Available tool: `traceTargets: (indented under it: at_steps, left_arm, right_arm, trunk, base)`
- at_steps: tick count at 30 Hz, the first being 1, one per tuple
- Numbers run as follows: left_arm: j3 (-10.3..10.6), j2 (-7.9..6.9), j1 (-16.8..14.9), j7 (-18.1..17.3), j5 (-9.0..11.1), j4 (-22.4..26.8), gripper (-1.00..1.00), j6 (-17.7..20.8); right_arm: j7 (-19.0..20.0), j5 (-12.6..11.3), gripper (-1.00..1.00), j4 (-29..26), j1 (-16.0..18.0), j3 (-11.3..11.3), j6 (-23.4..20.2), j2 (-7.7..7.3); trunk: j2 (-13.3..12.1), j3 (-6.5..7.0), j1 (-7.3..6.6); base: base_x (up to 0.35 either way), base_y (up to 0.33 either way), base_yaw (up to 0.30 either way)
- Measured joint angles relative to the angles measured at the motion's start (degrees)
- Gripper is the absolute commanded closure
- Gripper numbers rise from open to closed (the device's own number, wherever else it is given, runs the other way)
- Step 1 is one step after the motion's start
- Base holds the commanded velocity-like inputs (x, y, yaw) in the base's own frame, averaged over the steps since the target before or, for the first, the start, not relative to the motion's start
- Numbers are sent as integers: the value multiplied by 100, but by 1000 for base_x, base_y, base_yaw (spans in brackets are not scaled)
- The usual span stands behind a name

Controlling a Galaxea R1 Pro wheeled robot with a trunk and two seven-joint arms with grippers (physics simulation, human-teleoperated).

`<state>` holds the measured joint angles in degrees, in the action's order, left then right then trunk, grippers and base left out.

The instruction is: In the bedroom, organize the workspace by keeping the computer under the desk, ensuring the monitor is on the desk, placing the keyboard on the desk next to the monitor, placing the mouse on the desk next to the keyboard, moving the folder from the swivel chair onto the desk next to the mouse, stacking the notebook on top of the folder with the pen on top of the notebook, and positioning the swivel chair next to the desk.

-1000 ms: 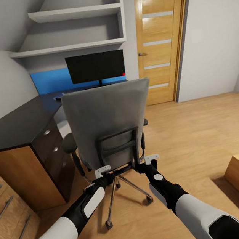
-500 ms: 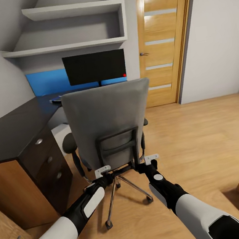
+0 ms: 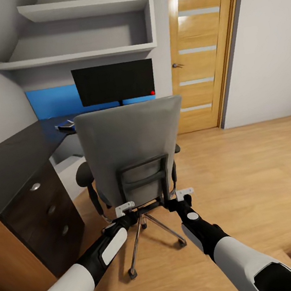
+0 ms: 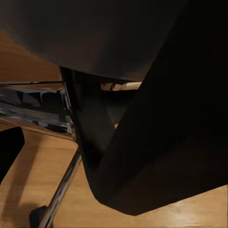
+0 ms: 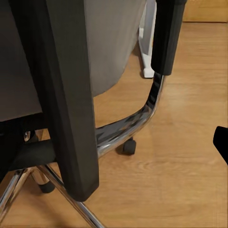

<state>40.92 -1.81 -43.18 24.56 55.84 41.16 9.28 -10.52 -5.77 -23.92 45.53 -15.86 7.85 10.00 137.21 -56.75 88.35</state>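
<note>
Head view alone shows monitor beyond swivel chair.

Wooden door beside two white wall shelves.

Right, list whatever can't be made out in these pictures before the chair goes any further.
- Seat of the grey padded swivel chair: head view, hidden by its own backrest, so any folder there is unseen.
- Small items on the glossy black desk near the wide black monitor: too small to identify.
- Left gripper and right gripper: jaw state unclear against the chair frame.
</note>
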Motion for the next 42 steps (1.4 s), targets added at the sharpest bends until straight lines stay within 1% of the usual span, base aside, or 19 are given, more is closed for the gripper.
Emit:
traceTargets:
  at_steps: [42]
  left_arm:
    - [-12,-1,0,-25,-6,0,-100,1]
  right_arm:
    - [-3,21,-100,47,-32,6,3,0]
  trunk:
    - [0,0,0]
  base:
    - [325,0,0]
